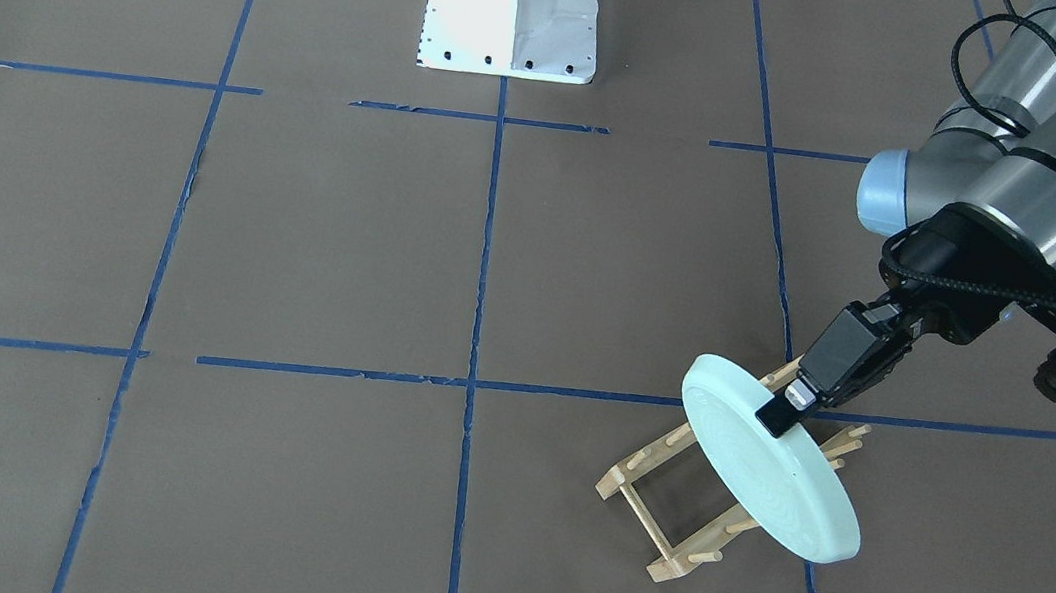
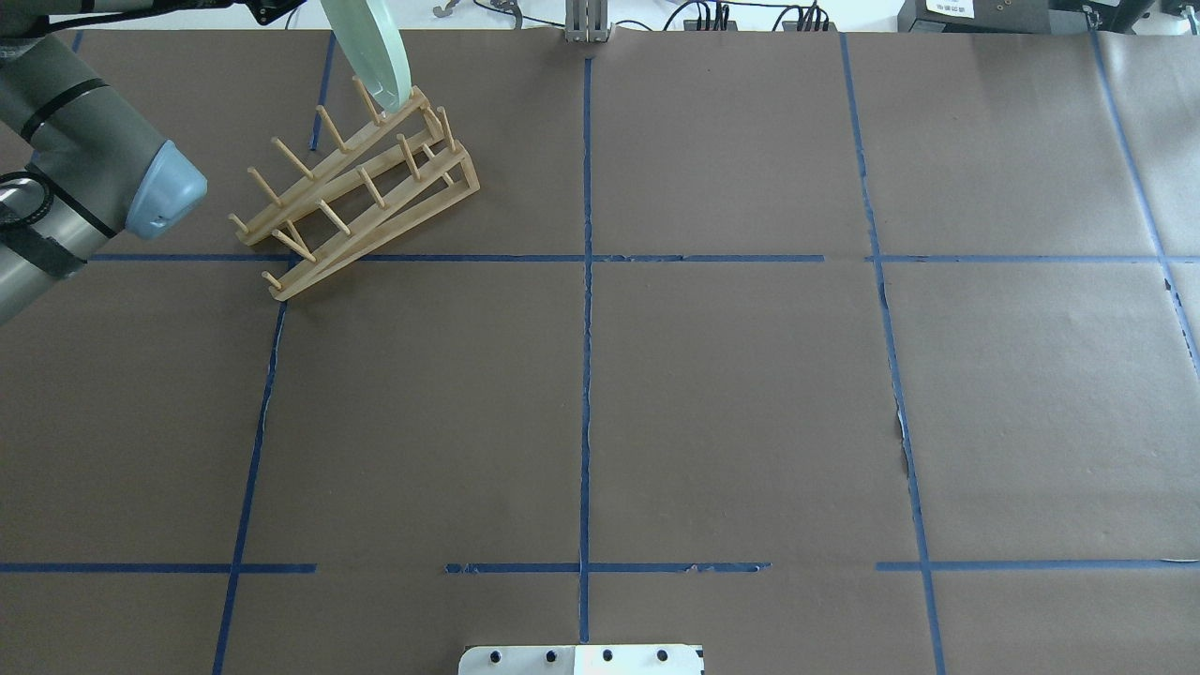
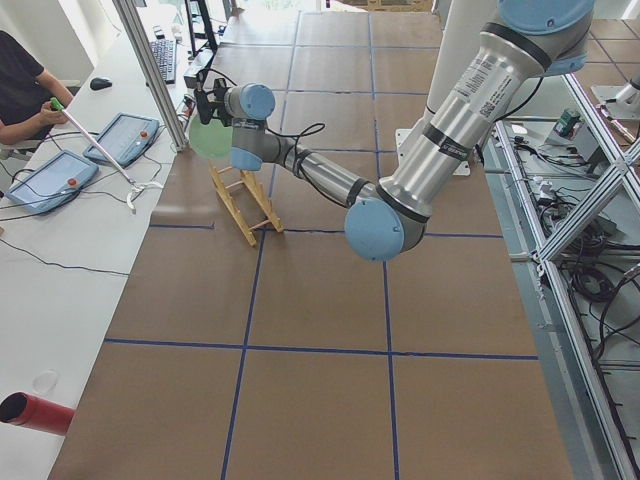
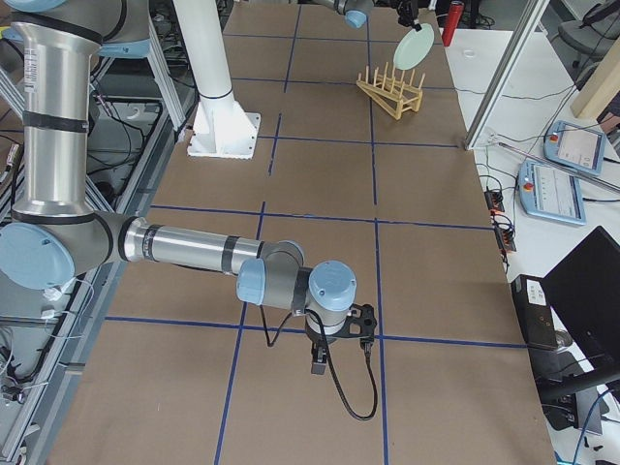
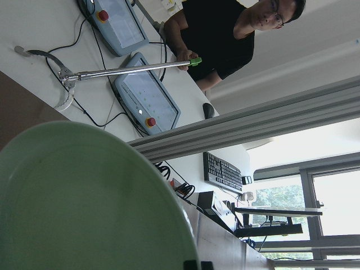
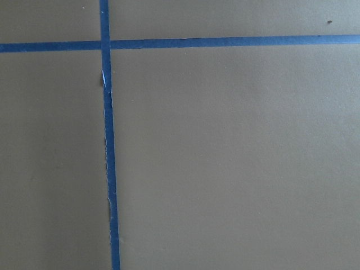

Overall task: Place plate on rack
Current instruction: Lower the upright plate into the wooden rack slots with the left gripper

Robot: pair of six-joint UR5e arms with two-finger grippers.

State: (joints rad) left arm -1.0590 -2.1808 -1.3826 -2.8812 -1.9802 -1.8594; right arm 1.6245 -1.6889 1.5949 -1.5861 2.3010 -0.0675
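Note:
The pale mint-green plate (image 1: 769, 467) stands tilted on edge over the light-wood rack (image 1: 687, 561). My left gripper (image 1: 781, 408) is shut on the plate's upper rim. In the overhead view the plate's (image 2: 375, 47) lower edge reaches the pegs at the rack's (image 2: 366, 197) far end; I cannot tell whether it touches them. The plate fills the lower left of the left wrist view (image 5: 84, 197). My right gripper (image 4: 318, 366) hangs low over the table far from the rack, and I cannot tell whether it is open or shut.
The robot's white base (image 1: 513, 8) stands at the table's middle edge. Beyond the rack is a side bench with teach pendants (image 3: 125, 135), where a person (image 5: 225, 34) holds a long grabber tool (image 5: 124, 70). A red cylinder (image 3: 35, 412) lies there too.

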